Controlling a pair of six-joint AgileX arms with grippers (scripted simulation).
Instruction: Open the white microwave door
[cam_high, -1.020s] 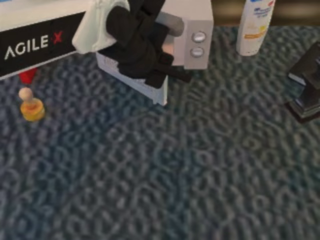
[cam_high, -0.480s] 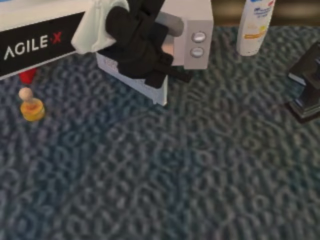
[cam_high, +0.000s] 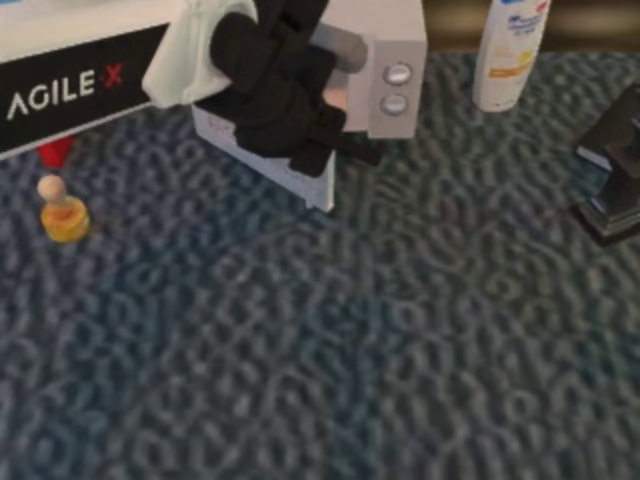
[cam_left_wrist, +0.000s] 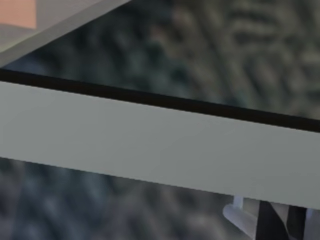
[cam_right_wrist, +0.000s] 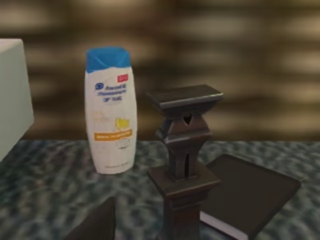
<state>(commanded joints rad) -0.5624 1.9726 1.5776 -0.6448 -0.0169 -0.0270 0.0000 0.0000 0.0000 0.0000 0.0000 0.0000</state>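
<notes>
Your left gripper (cam_high: 335, 140) is at the half-open door (cam_high: 270, 165) of the white microwave (cam_high: 385, 60), finger state unclear; next, pull it wider.

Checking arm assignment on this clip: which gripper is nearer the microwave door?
Left. The left gripper is at the door, which stands swung out from the white microwave. The right gripper is out of the top view.

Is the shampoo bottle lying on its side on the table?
No, the shampoo bottle stands upright with its blue cap on top, on the table beside the dark wooden stand.
</notes>
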